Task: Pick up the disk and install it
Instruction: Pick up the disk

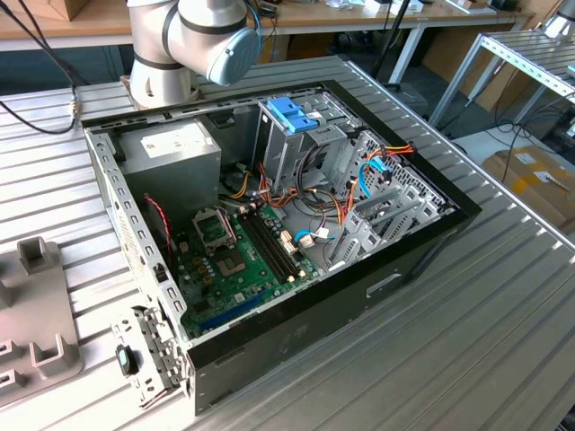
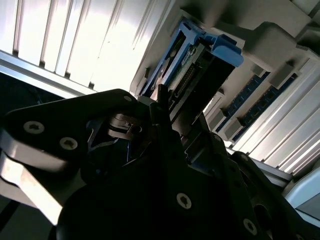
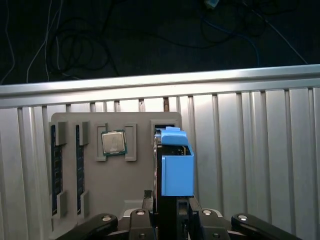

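You see the end effector (image 3: 172, 209) clamped on the disk (image 3: 177, 172), upright on edge at the grey tray (image 3: 135, 185) on the counter (image 3: 250, 160).

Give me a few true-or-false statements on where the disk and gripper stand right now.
1. The disk sits between the fingers of the gripper. True.
2. The disk is seated inside the drive cage. False: the gripper holds it by the grey tray.
3. A processor chip lies in the grey tray. True.
4. The computer case is closed up. False: it lies open, with its motherboard exposed.
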`<action>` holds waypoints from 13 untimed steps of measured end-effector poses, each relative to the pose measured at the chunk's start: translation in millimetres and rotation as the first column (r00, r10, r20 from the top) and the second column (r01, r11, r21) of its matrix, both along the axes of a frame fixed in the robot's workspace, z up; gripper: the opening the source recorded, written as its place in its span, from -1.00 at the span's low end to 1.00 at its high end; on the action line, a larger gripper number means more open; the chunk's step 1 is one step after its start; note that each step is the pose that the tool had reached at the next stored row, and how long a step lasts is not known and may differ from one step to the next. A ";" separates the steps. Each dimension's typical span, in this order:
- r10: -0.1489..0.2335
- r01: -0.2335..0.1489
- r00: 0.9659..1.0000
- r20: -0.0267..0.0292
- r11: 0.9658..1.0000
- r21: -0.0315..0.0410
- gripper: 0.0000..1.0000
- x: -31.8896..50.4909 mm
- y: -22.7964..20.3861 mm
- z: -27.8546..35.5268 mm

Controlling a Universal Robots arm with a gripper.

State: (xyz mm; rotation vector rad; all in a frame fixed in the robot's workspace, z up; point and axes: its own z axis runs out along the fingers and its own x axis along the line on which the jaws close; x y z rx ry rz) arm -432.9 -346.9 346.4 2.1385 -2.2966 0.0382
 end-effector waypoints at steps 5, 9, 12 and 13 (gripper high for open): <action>0.000 0.000 1.000 0.000 1.000 0.000 -0.30 0.0 0.0 14.9; 0.000 0.000 1.000 0.000 1.000 0.000 -0.30 0.0 0.0 25.5; 0.000 0.000 1.000 0.000 1.000 0.000 -0.30 0.0 0.0 33.2; 0.000 0.000 1.000 0.000 1.000 0.000 -0.30 0.0 0.0 35.6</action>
